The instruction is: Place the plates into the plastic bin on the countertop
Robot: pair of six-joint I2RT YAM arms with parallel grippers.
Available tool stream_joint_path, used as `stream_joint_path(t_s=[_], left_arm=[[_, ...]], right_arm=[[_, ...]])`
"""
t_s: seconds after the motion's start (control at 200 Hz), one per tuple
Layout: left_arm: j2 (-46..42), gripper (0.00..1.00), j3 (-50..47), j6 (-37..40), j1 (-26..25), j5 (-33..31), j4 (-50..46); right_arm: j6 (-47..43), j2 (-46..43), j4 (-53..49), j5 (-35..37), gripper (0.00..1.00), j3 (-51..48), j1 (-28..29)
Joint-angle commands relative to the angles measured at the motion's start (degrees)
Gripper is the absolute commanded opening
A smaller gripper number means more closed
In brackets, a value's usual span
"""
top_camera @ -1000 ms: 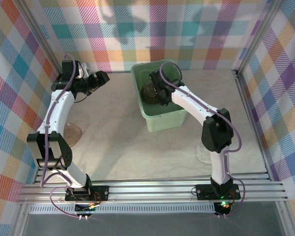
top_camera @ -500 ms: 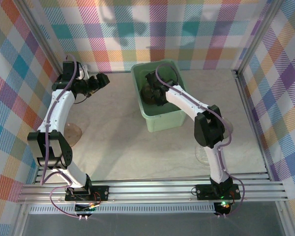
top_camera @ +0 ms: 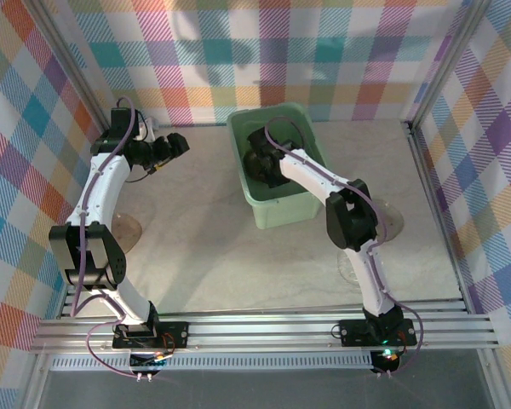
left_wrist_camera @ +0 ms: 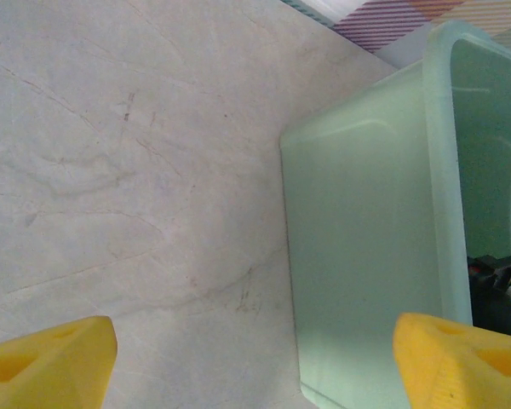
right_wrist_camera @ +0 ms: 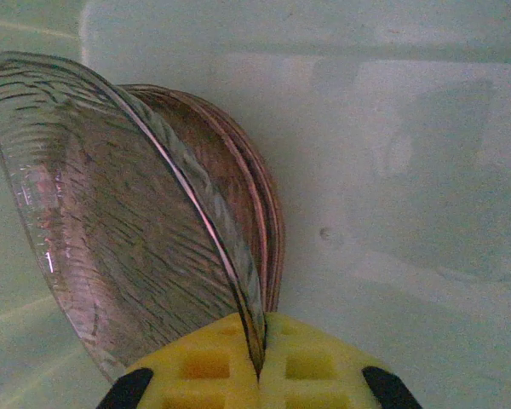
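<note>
Plaid walls (top_camera: 238,51), aluminium mounting rail (top_camera: 264,332).

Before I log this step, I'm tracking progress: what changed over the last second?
The right gripper, shut on a clear plate, moved further left inside the plastic bin, and its elbow swung in toward the bin. No grip visibly changed. The left gripper stayed open near the back wall, and the loose plates on the countertop did not move.

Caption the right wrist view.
Right gripper pinches a clear ribbed plate beside stacked amber plates inside the pale mint-green plastic bin.
</note>
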Motion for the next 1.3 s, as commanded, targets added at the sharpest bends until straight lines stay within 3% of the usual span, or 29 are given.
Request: stream_joint_path(t_s=[0.0, 1.01, 1.16, 1.295], left_arm=[[-1.06, 0.84, 1.28, 1.14, 0.92, -0.8, -2.11], [-0.36, 0.84, 1.13, 1.05, 0.97, -1.41, -3.15], [-0.28, 0.83, 0.84, 0.19, 0.95, -1.4, -3.43], [-0.41, 0.83, 0.6, -0.26, 0.97, -1.51, -3.34]], right_arm=[[2.67, 1.28, -1.63, -0.24, 0.0, 1.61, 0.2], [3.01, 4.95, 5.57, -0.29, 0.05, 1.36, -0.59], [2.38, 5.17, 6.33, -0.79, 0.09, 1.55, -0.68], [1.49, 4.76, 6.77, -1.42, 0.2, 1.12, -0.95]])
